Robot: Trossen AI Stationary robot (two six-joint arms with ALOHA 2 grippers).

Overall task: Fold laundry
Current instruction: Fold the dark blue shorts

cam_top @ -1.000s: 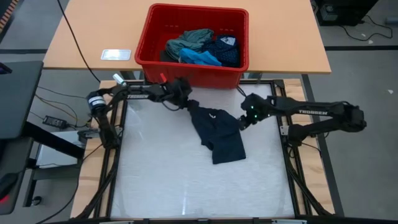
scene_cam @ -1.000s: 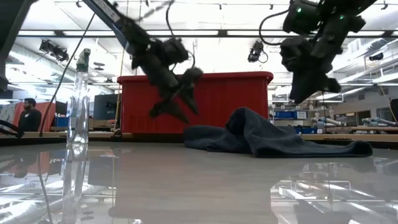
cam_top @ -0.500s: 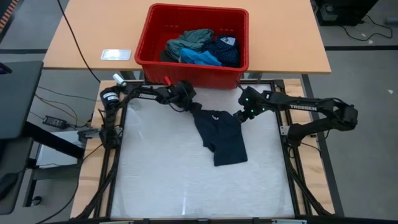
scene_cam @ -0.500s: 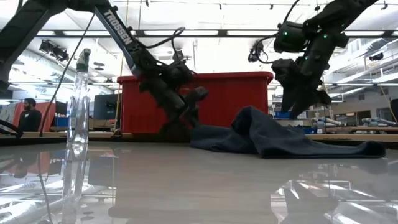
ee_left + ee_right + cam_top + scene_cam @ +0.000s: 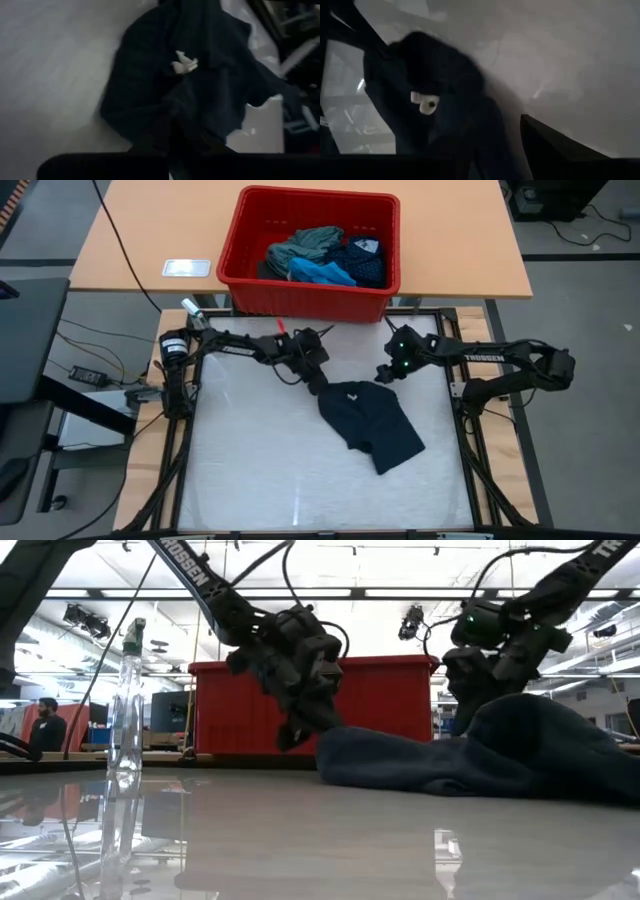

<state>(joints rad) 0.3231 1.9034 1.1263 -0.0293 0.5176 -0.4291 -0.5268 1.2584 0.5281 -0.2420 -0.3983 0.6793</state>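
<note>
At the far left of the low view a clear plastic bottle (image 5: 124,710) stands upright on the table (image 5: 240,470), and a person (image 5: 43,725) sits in the room behind it; in the high view a small white card (image 5: 186,268) lies on the wooden desk (image 5: 130,240) beyond the work surface. The left arm reaches in from the left edge of the table, and the left gripper (image 5: 318,381) sits at the far-left corner of the dark navy garment (image 5: 370,420); its jaws are drawn together on the cloth's edge, which the left wrist view shows bunched right at the fingers, with a small white mark (image 5: 184,63) on the fabric just beyond. The garment lies crumpled around the middle of the table, running from the left gripper away toward the table's front right; in the low view it forms a low heap, higher on its right side. Behind the table's far edge the red bin (image 5: 235,250) holds the rest of the laundry: a grey-green shirt (image 5: 305,244), a bright blue piece (image 5: 322,274) and a navy dotted piece (image 5: 362,262). The right gripper (image 5: 384,372) hovers just beside the garment's far-right edge; its jaws stand partly apart, and no cloth shows between them.
</note>
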